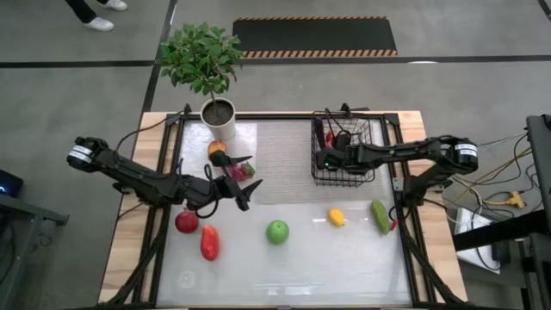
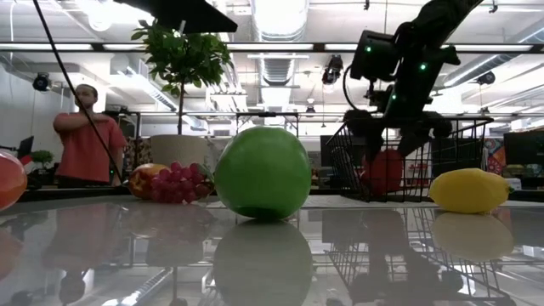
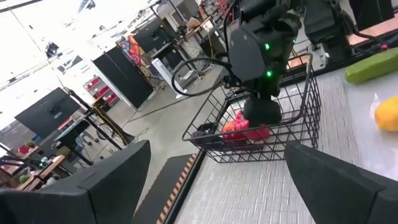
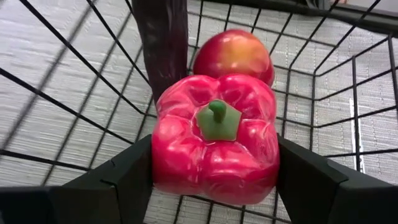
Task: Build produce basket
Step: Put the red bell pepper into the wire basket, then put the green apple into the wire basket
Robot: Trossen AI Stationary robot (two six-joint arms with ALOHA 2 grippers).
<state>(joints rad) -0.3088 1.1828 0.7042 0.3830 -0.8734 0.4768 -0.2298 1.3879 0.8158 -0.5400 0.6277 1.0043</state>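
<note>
The black wire basket [image 1: 368,148] stands at the table's far right; it also shows in the low view [image 2: 450,161]. My right gripper [image 1: 323,160] reaches down into it and is shut on a red pepper [image 4: 214,143]. A red apple [image 4: 233,55] and a dark eggplant [image 4: 163,43] lie in the basket beside the pepper. My left gripper [image 1: 247,186] is open and empty, held high above the table, near the purple grapes [image 1: 234,170] and an orange fruit [image 1: 216,149] as seen from above. On the table lie a red apple [image 1: 187,221], another red pepper [image 1: 209,242], a green apple [image 1: 276,231], a lemon [image 1: 336,217] and a cucumber [image 1: 380,215]. My right gripper pinches the red pepper between its two fingers by two opposite sides [image 4: 163,168], with the green stem [image 4: 217,112] facing the wrist. The fingers come from above, pointing down into the basket. Whether the pepper rests on the basket floor, I cannot tell.
A white pot with a leafy plant [image 1: 220,119] stands at the far edge, left of the middle. A person in a red shirt [image 2: 83,136] stands beyond the table. Open room lies along the table's near edge.
</note>
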